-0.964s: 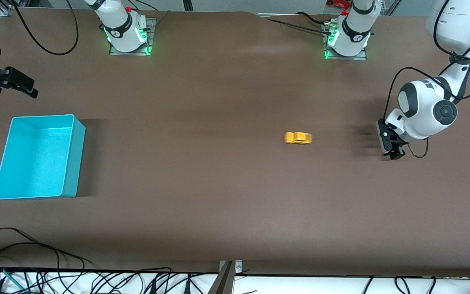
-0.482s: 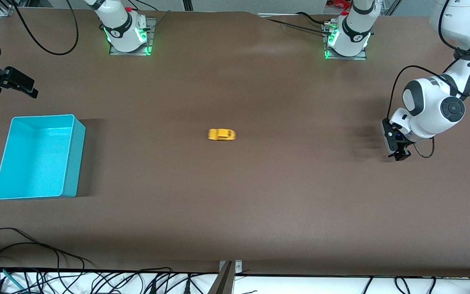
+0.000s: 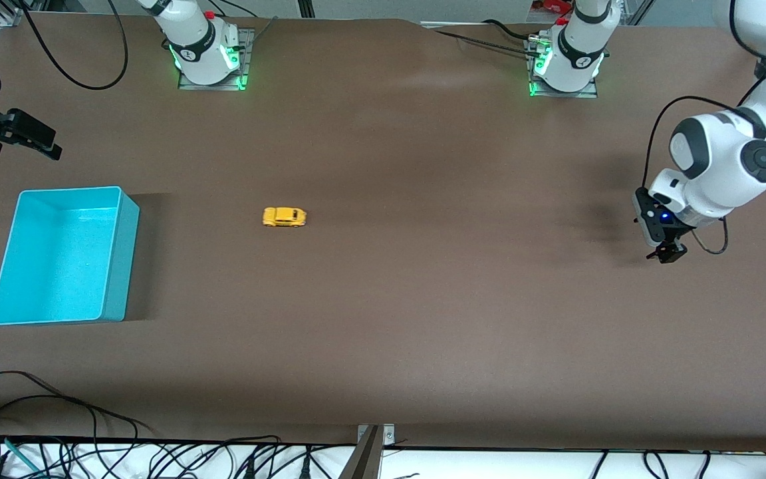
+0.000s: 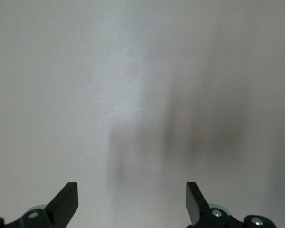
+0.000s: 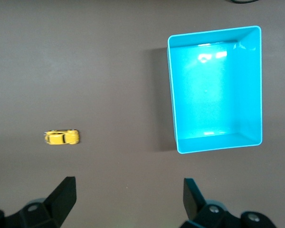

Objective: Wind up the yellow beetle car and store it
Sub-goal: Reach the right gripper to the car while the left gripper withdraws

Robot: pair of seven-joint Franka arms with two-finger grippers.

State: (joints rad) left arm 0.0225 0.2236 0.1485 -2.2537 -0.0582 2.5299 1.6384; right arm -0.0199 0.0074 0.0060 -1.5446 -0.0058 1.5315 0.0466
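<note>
The yellow beetle car (image 3: 284,217) stands alone on the brown table, between the table's middle and the turquoise bin (image 3: 114,266). The bin is empty and stands at the right arm's end. The right wrist view shows the car (image 5: 61,137) and the bin (image 5: 213,90) from high above. My right gripper (image 5: 128,199) is open and empty; in the front view it (image 3: 44,143) is up beside the bin. My left gripper (image 3: 667,255) is open and empty, low over bare table at the left arm's end, and its wrist view (image 4: 131,202) shows only table.
The two arm bases (image 3: 207,56) (image 3: 566,63) stand at the table's edge farthest from the front camera. Loose cables (image 3: 57,426) and a metal bracket (image 3: 370,442) lie along the nearest edge.
The car has rolled across the table from near the left gripper toward the bin. The left gripper has drawn away toward the left arm's end. The right gripper has not moved.
</note>
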